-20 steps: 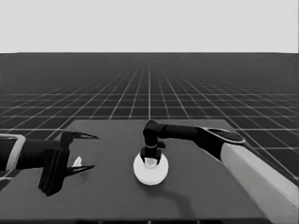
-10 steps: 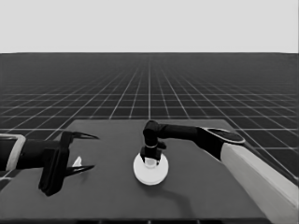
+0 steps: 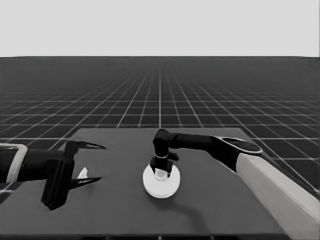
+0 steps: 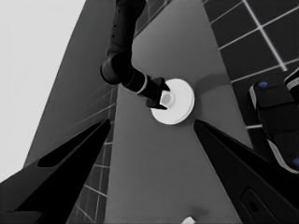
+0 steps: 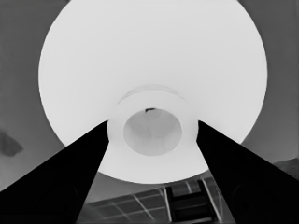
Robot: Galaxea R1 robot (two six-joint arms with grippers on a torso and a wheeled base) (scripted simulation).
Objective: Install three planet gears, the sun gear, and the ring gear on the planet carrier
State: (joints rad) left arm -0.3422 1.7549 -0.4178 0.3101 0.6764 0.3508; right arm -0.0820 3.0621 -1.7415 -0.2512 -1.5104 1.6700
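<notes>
One white flat round part [image 3: 161, 182] lies mid-table with a raised white hub [image 5: 152, 131] gripped between the closed-in fingers of the right gripper [image 3: 160, 170], so off-centre pressure could jam it, while the parked left gripper [image 3: 87, 162] stands open at the table's left end.

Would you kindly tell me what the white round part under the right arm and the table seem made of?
White round part: seemingly smooth moulded plastic, matte; even white, no grain or glint.
Table: plain dark matte slab, material unclear.
Both are renders, so this is a guess.
</notes>
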